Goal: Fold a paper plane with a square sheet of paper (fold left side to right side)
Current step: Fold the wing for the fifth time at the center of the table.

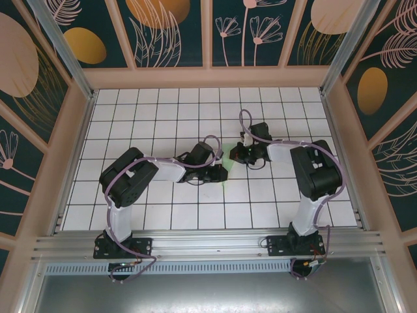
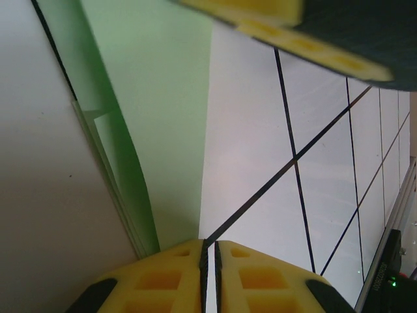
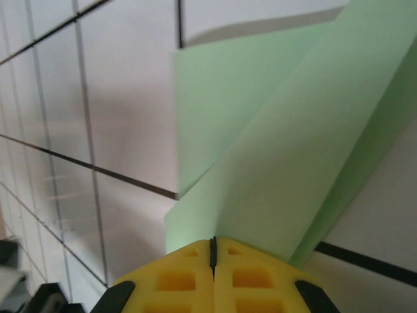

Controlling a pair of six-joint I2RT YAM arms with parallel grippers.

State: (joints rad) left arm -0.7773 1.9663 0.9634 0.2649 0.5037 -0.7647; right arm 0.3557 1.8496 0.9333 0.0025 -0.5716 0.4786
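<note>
The square sheet of paper [image 3: 273, 130] is pale mint green and partly folded. One layer lies flat on the white tiles and a flap rises from it. In the top view a sliver of the sheet of paper [image 1: 225, 176] shows between the two grippers at the table's middle. My right gripper [image 3: 213, 240] is shut with the raised flap running into its tips. My left gripper [image 2: 210, 244] is open a little with nothing in it, its tips at the paper's [image 2: 163, 98] right edge. The right gripper's yellow finger [image 2: 293, 29] shows above the paper in the left wrist view.
The white grid-tiled table [image 1: 163, 130] is boxed in by wooden side rails [image 1: 77, 143] and a back wall. An aluminium rail [image 1: 208, 244] carrying both arm bases runs along the near edge. Both forearms [image 1: 163, 171] angle inward over the middle rows.
</note>
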